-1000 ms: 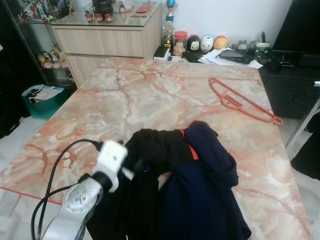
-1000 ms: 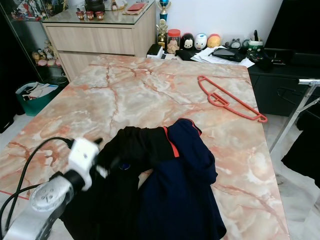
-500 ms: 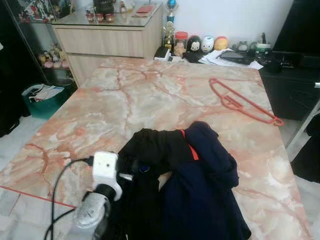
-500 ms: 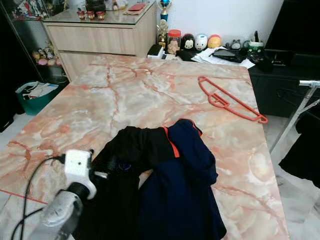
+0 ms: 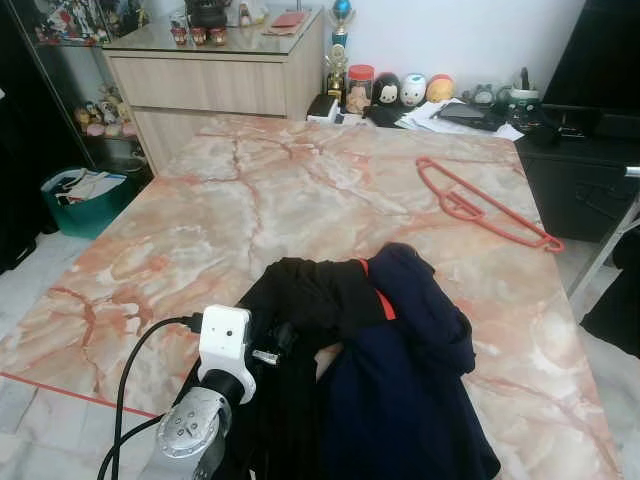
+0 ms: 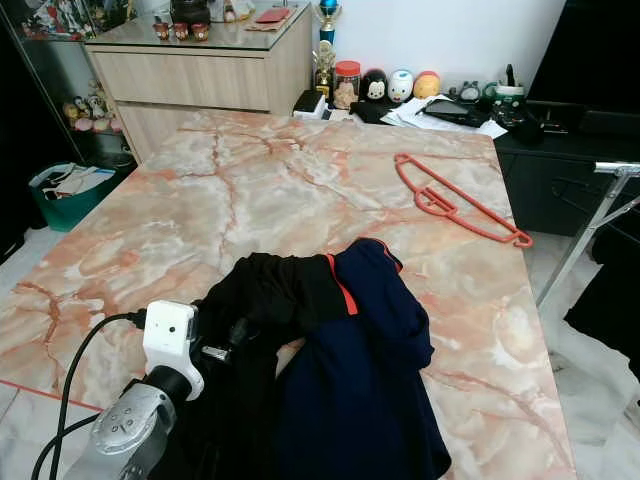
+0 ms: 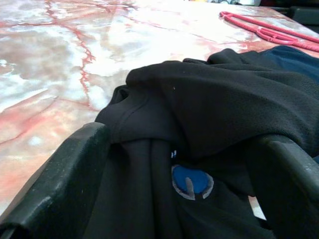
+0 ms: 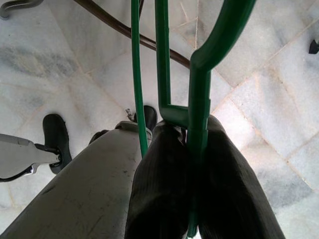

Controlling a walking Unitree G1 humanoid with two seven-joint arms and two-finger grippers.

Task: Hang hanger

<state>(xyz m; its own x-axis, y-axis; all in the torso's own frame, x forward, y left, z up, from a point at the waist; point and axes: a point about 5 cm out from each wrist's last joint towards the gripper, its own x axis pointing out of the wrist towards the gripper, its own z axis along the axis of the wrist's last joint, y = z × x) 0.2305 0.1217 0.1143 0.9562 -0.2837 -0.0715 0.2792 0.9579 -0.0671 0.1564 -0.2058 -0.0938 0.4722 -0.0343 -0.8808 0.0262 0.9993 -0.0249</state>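
Observation:
A black garment [image 5: 310,295] and a navy garment [image 5: 410,370] lie heaped together at the near edge of the marble table [image 5: 250,200]. My left gripper [image 7: 182,137] is open, its fingers [image 7: 65,179] spread above the black garment, at the table's near left. A red hanger [image 5: 480,205] lies flat at the table's far right. My right gripper [image 8: 194,199] is shut on a green hanger [image 8: 199,99], held above a tiled floor.
A wooden cabinet [image 5: 215,80] and a row of figurines [image 5: 400,88] stand beyond the table. A teal bin [image 5: 85,200] sits on the floor at left. A dark cabinet [image 5: 580,170] and a metal rack leg [image 6: 580,240] are at right.
My left arm pulled back and down toward the table's near edge, then shifted slightly right. The garments and the red hanger stay where they were.

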